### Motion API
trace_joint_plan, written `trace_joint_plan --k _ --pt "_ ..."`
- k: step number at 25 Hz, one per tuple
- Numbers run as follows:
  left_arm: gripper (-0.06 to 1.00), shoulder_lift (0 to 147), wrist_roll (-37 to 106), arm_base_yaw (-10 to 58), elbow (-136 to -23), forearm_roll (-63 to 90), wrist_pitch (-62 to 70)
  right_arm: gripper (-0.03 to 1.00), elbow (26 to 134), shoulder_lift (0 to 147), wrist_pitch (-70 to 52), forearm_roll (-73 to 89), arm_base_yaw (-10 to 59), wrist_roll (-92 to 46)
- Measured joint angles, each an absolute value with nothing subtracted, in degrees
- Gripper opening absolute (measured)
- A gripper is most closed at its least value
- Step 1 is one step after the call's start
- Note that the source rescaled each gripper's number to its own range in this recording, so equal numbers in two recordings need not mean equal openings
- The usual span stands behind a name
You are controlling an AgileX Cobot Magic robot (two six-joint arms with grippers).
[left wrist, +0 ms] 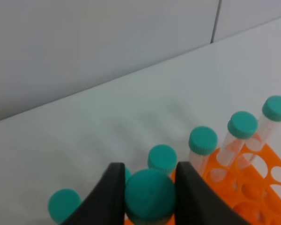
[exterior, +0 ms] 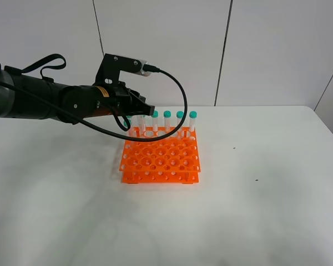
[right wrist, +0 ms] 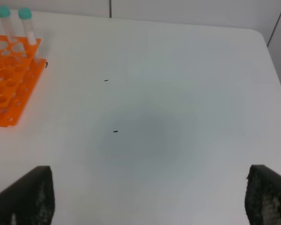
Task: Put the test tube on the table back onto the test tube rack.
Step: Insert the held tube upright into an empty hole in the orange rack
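My left gripper [exterior: 137, 108] reaches over the back left corner of the orange test tube rack [exterior: 161, 160]. In the left wrist view the gripper [left wrist: 150, 176] is shut on the teal cap of a test tube [left wrist: 150, 197], which it holds upright. The tube's lower part is hidden, so I cannot tell if it sits in a hole. Several other capped tubes [exterior: 180, 122] stand in the rack's back row, close around the held one [left wrist: 203, 140]. My right gripper [right wrist: 145, 197] is open and empty above the bare white table [right wrist: 145, 131], to the right of the rack [right wrist: 9, 89].
The left arm's black cable [exterior: 177, 88] loops above the rack's back row. The wall [exterior: 211, 44] stands close behind the table's far edge. Two small dark specks [exterior: 256, 179] mark the table right of the rack.
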State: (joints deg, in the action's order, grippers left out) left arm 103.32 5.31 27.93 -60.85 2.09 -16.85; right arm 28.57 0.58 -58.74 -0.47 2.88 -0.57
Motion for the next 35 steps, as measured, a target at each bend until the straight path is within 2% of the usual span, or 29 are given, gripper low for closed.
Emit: trace_joint_plan --k 35 --pt "0.01 113.65 5.4 27.93 -60.9 2.04 -23.7 0.89 28.57 0.58 -58.74 -0.47 2.88 -0.57"
